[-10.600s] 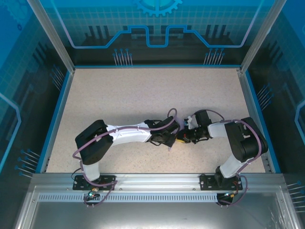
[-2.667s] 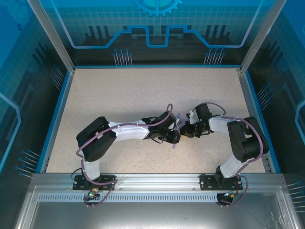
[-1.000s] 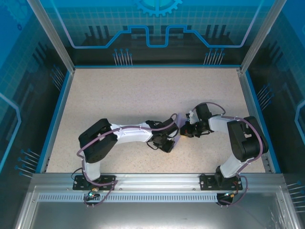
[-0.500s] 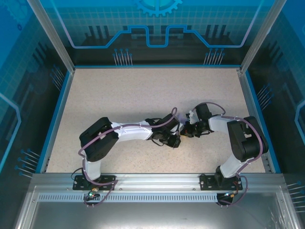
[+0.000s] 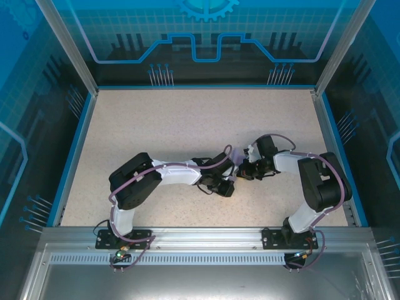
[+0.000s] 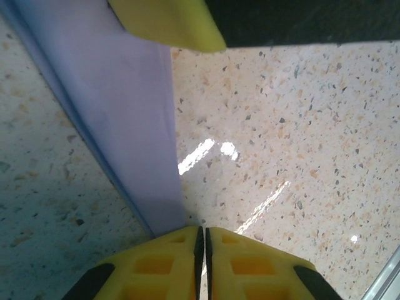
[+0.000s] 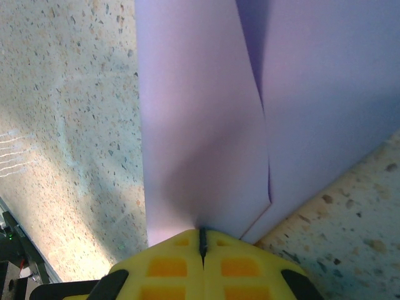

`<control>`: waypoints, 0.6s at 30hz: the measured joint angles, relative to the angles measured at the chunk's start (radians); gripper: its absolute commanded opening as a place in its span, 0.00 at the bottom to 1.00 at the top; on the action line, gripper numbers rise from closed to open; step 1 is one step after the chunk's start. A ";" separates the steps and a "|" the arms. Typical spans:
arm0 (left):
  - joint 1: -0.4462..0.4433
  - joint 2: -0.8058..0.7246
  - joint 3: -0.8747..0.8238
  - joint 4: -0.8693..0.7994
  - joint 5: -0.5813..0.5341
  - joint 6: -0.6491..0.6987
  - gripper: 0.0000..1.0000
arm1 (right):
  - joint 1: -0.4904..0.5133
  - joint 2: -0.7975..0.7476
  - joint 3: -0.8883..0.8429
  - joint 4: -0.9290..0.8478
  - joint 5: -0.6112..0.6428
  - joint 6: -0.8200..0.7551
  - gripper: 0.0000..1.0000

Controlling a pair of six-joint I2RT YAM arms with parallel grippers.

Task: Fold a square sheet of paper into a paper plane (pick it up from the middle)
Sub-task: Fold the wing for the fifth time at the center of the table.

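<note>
Clamping the edge of the one creased lavender sheet of paper, the right gripper is pictured facing the left gripper, whose jaws are slightly open with the sheet's narrow end touching them, a pinch unconfirmed. Both are seen near the middle of a speckled table, the sheet mostly hidden from above beneath them.

White arms, black joints, purple cables.

A speckled beige surface bordered by a blue rim, enclosed by blue translucent panels.
</note>
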 measured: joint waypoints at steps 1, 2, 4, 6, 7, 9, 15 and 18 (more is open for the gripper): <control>0.000 -0.002 -0.005 0.005 0.000 0.000 0.13 | 0.000 0.000 0.000 0.000 0.000 0.000 0.00; 0.000 -0.005 -0.011 0.012 0.000 0.000 0.13 | 0.000 0.000 0.000 0.000 0.000 0.000 0.00; 0.001 -0.013 -0.026 0.025 0.000 0.001 0.13 | 0.000 0.000 0.000 -0.002 -0.001 0.000 0.00; 0.006 -0.026 -0.045 0.037 0.000 0.000 0.13 | 0.000 0.002 0.000 -0.004 -0.005 0.000 0.00; 0.009 -0.032 -0.055 0.044 0.001 0.000 0.13 | 0.000 0.002 0.000 -0.006 -0.006 -0.001 0.00; 0.020 -0.046 -0.077 0.055 0.009 -0.002 0.13 | 0.000 0.002 0.000 -0.010 -0.008 -0.003 0.00; 0.047 -0.076 -0.130 0.090 0.064 -0.020 0.13 | 0.000 0.002 0.000 -0.014 -0.011 -0.006 0.00; 0.047 -0.090 -0.132 0.061 0.099 -0.035 0.13 | 0.000 0.002 0.000 -0.014 -0.011 -0.007 0.00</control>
